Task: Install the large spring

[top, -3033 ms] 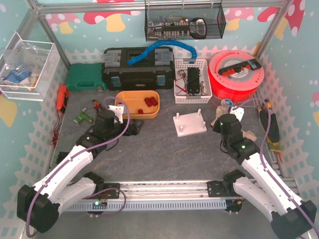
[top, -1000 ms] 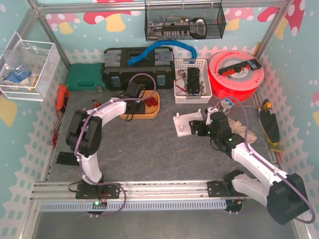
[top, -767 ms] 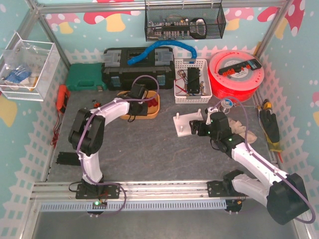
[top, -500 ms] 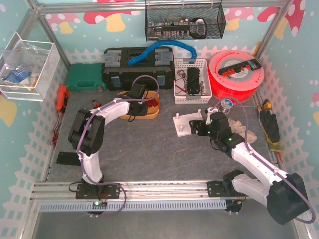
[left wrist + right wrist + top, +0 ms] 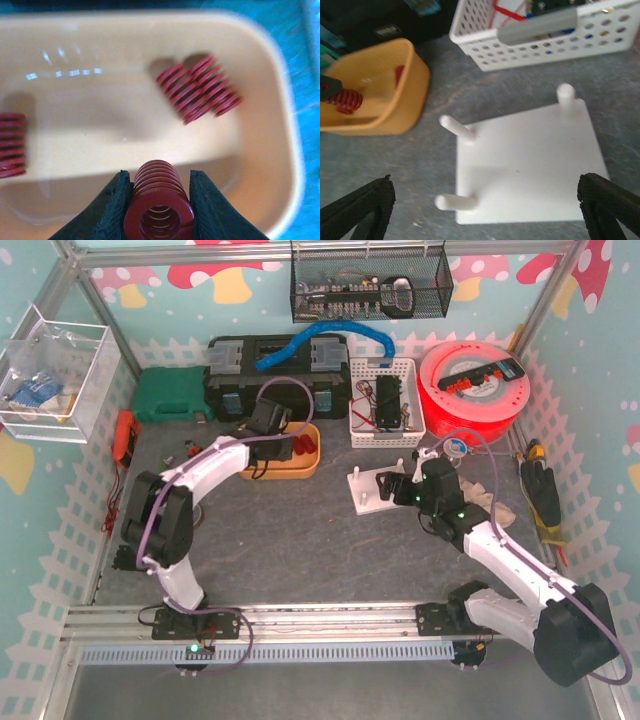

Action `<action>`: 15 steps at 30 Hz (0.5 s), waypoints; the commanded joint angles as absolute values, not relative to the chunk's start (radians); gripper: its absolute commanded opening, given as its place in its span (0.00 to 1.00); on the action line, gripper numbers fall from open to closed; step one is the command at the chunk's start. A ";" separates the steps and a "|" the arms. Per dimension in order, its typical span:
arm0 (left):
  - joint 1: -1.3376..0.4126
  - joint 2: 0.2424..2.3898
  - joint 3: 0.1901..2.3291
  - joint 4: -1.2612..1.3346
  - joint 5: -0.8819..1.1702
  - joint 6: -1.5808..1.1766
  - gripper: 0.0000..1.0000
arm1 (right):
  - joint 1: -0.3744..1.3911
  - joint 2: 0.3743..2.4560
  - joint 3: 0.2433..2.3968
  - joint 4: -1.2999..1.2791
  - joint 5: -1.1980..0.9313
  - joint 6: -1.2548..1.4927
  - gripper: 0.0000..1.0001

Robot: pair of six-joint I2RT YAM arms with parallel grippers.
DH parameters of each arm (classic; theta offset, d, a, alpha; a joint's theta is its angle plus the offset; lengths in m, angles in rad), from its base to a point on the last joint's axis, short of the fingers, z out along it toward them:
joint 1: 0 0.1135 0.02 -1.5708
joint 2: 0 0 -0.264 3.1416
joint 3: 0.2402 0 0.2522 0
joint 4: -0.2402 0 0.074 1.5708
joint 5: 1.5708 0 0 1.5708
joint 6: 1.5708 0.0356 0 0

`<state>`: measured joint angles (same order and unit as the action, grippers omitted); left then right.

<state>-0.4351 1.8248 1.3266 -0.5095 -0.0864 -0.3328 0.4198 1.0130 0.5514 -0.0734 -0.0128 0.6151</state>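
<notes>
The left wrist view shows what the overhead one cannot: the left claw is pinching the large spring, a red coil seen end-on at the bottom centre of the frame, one black finger against each flank. Behind it lies the orange bin, with a pair of red springs side by side at upper right and another red spring cut off at the left edge.

In the overhead view the left arm reaches up to that bin, left of centre, but the claw and coil are hidden under the wrist.

The right wrist view shows the right claw spread wide, its fingertips in the two bottom corners, above the white peg plate. Four bare pegs stand on the plate. At the left edge of this view the held spring shows just above the bin's inside.

The counter is dark grey. Along the top of the overhead frame sit a green case, a black toolbox, a white basket and a red reel. A wire basket hangs above them, and the walls are teal with mushroom prints.
</notes>
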 commanded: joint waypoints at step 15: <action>-0.486 1.266 0.756 0.455 0.217 -0.368 0.00 | 0.438 1.186 0.656 0.543 -0.459 1.240 0.86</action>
<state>-0.4671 1.3178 0.8165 0.1543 0.1242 -0.3393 0.4213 1.1641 0.6613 0.2794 -0.3843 0.9981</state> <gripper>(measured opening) 0.301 0.874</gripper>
